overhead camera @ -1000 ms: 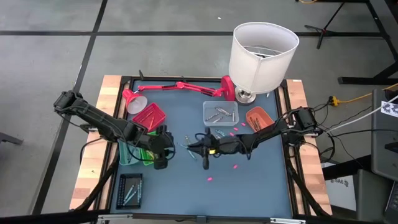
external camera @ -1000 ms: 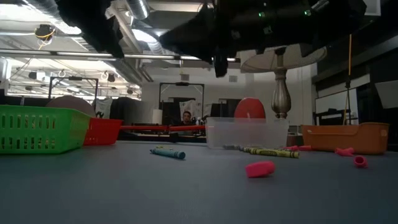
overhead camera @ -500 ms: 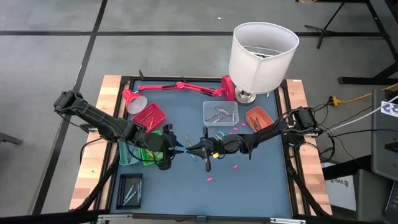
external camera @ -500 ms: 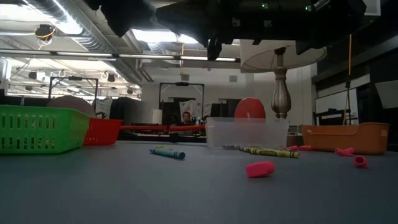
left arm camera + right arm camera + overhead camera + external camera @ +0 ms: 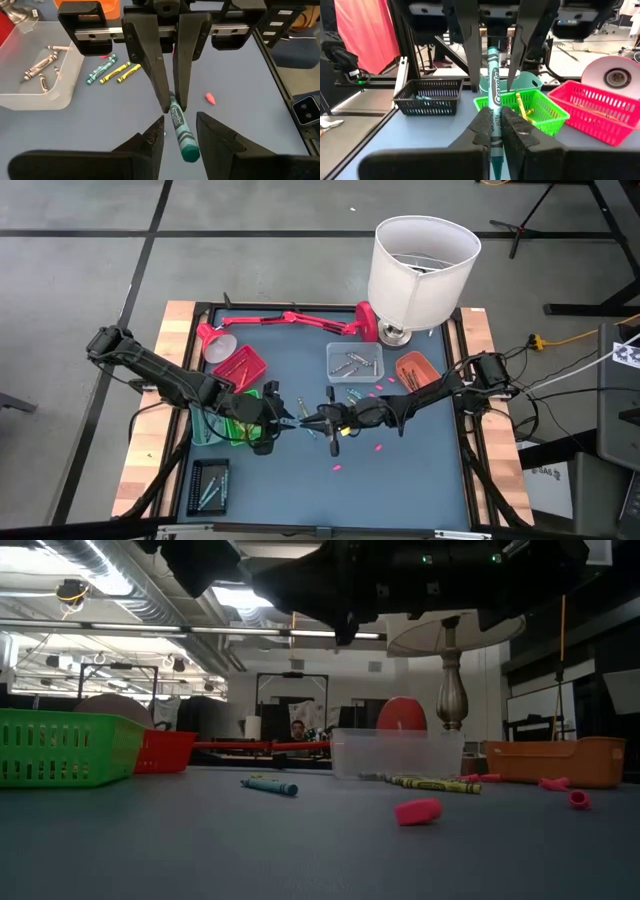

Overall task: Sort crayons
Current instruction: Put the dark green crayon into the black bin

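Right gripper [image 5: 172,105] pinching teal crayon [image 5: 181,130] above table centre, far end lying between spread fingers of left gripper [image 5: 492,82], not yet clamped. Sitting behind: green basket [image 5: 547,112], red basket [image 5: 600,112], black basket [image 5: 430,100]. Lying on blue mat [image 5: 100,125] nearby: loose crayons [image 5: 112,72], clear tray [image 5: 35,75], pink bits [image 5: 210,98].

In the low view both arms are cut off by the top edge, but both grippers' fingertips show just below it. In the high view the teal crayon [image 5: 304,421] between the grippers shows faintly. The clear tray [image 5: 30,95] runs off the left wrist picture's edge. The contents of the black basket [image 5: 430,97] are teal crayons.
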Robot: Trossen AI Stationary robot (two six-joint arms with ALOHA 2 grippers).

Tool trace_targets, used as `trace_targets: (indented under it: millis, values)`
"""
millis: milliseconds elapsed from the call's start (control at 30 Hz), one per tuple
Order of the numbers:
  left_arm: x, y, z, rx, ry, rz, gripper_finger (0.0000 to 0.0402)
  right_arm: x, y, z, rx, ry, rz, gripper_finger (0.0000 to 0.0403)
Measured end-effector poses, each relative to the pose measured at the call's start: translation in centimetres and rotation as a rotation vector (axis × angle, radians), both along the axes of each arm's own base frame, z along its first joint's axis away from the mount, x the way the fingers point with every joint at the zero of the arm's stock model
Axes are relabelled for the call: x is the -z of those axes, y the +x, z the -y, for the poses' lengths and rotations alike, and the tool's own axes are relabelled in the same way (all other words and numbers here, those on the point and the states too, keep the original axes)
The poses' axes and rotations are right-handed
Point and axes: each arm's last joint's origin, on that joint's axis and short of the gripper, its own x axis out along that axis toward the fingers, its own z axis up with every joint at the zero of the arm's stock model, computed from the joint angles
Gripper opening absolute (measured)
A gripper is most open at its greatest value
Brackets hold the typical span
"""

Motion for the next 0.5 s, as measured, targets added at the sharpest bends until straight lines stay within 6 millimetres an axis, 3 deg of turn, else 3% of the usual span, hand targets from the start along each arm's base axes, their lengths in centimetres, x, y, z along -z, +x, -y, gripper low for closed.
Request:
trace_targets:
  millis: [267, 500]
  values:
    - [0.00, 0.00, 0.00, 0.000, 0.000, 0.000, 0.0095, 0.09, -0.01, 0.00, 0.000, -0.002, -0.009, 0.0025]
    - [0.00, 0.00, 0.00, 0.000, 0.000, -0.001, 0.0056, 0.09, -0.01, 0.00, 0.000, -0.002, -0.009, 0.0025]
